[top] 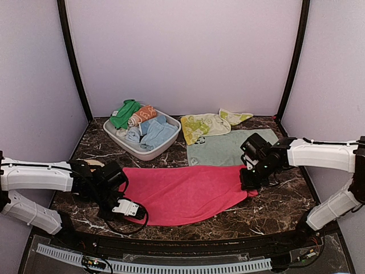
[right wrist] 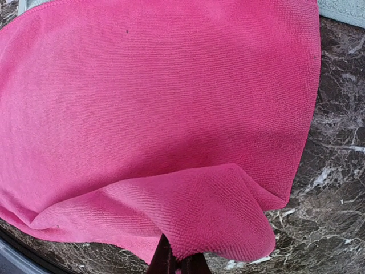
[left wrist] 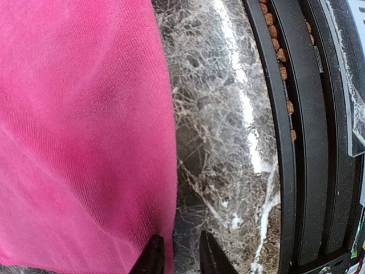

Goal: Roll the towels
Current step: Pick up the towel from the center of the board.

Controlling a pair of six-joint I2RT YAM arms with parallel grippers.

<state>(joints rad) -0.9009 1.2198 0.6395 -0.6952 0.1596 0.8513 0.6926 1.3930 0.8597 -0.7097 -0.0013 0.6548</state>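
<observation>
Right pincer (right wrist: 178,264) grips pink towel's (right wrist: 142,103) lifted edge; left pincer (left wrist: 182,260), barely parted, straddles another.

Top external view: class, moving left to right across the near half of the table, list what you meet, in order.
left gripper → hot-pink towel → right gripper, which pinches that towel's right end.

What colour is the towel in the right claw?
Plain hot pink, no pattern. The towel shows best in the right wrist view, pinched by the right claw.
</observation>
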